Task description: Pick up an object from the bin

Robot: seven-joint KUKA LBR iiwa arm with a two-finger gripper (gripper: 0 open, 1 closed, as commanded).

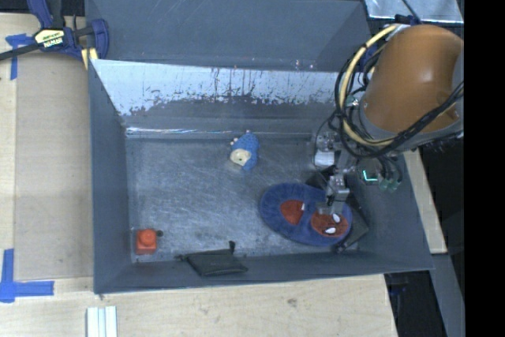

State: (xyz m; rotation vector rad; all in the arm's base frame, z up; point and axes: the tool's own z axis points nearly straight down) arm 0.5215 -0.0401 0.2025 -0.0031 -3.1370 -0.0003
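Orange arm cover (414, 79) sat highest, up-right of the blue disc (276, 211). Gripper (334, 211) hung down over the disc's right end, above the right-hand of its two red patches; contact unclear. Whether gripper was released or clenched: could not tell. Disc lay flat in the bin (110, 193), long axis roughly left-right. Judged: target directly beneath, so the next move is mainly vertical. Blue-cream cylinder (245, 151) lay up-left of disc, black flat piece (213, 263) down-left, orange block (146, 240) far left; all well apart from it.
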